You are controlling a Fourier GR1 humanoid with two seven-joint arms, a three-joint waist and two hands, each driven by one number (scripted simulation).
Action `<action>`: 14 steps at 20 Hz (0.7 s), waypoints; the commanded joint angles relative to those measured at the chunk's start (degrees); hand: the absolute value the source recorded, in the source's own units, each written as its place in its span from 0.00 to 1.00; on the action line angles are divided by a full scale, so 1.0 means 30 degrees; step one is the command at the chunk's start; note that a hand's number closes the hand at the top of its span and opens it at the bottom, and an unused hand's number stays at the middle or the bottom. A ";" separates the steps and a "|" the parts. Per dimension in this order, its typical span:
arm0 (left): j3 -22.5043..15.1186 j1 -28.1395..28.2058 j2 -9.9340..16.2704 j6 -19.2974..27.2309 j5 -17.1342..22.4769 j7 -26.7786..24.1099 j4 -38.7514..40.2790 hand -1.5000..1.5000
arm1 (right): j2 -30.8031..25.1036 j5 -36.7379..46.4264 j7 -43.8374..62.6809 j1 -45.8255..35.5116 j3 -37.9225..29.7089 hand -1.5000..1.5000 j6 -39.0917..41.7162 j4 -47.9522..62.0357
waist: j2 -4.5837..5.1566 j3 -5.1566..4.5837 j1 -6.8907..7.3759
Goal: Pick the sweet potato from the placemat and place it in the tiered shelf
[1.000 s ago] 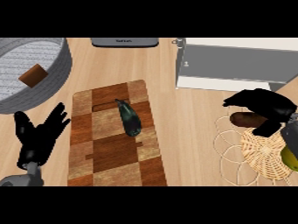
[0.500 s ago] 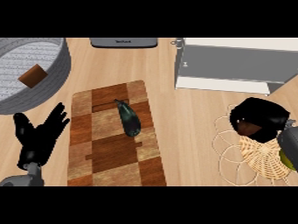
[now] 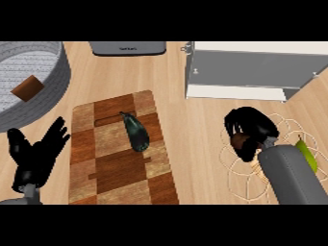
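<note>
Underneath everything, a pale wooden counter is filling the view, its grain running from near to far. On it, 1 checkered brown wooden board is lying left of centre, reaching from the middle toward the near edge, and 1 dark, elongated vegetable is resting on its far half, tilted slightly. At the far left, 1 large grey woven basket is sitting with 1 small brown block inside it. At the far edge, 1 dark grey appliance is showing only its front lip. To the far right, 1 white and grey tiered shelf is standing open toward the near side. At the near right, 1 pale wire placemat is lying flat, with 1 yellow-green item on its right part.

The right hand is hovering over the placemat's far part, its fingers curling round 1 brown sweet potato (only a small patch of it is showing under the black fingers). The left hand is resting at the near left, just beside the board's left edge, with its fingers straight and spread, pointing toward the far side.
</note>
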 commanded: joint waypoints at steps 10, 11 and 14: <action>-0.0174 0.0500 -0.0472 0.0178 -0.0117 0.0191 0.0522 0.50 | 0.3448 -0.2507 1.3273 -0.1729 0.1737 1.00 -0.1299 -1.3956 | -0.0034 0.0197 -0.0184; 0.0104 -0.0129 -0.0049 -0.0111 0.0029 0.0236 0.0791 0.50 | 0.3452 -0.2458 1.4839 -0.2392 0.2040 1.00 -0.0992 -1.4900 | 0.0042 0.0191 -0.0140; -0.0146 -0.0108 -0.0222 0.0095 -0.0110 0.0695 0.0322 0.50 | 0.3460 -0.2469 1.8147 -0.4119 0.1128 1.00 0.1290 -1.7736 | 0.0179 0.0215 0.0127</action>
